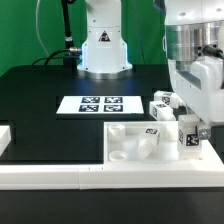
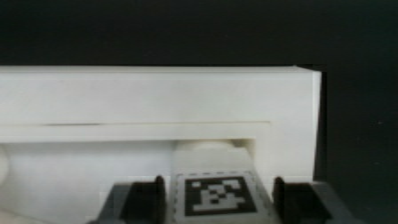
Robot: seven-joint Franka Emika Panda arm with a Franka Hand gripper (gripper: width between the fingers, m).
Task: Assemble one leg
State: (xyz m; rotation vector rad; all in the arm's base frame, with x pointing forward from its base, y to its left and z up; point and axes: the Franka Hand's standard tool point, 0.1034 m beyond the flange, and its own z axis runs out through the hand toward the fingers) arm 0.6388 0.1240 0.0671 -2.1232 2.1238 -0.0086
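At the exterior view's left, the black worktop (image 1: 40, 100) is being bordered along its near edge by a low white rail (image 1: 40, 178), and a short white block (image 1: 3, 138) is being cut off by the frame edge. Farther back and toward the middle, the marker board (image 1: 100, 104) is being shown lying flat on the worktop, in front of the arm's white base (image 1: 104, 48). Right of the middle, the square tabletop (image 1: 135, 150) with its round sockets is being seen lying against the rail. Behind it, two loose legs (image 1: 163, 104) are being seen lying close together on the worktop. At the exterior view's right, the leg (image 1: 188, 134) is being pinched by the pincer (image 1: 190, 140), its tag turned toward the camera, at the tabletop's right-hand part; whether it is touching the tabletop cannot be told.

In the wrist view, the same leg (image 2: 217, 192) is being clamped between the two dark fingers (image 2: 132, 200) of the pincer (image 2: 217, 200), its tag facing the camera, with the white tabletop (image 2: 160, 100) being seen beyond it.
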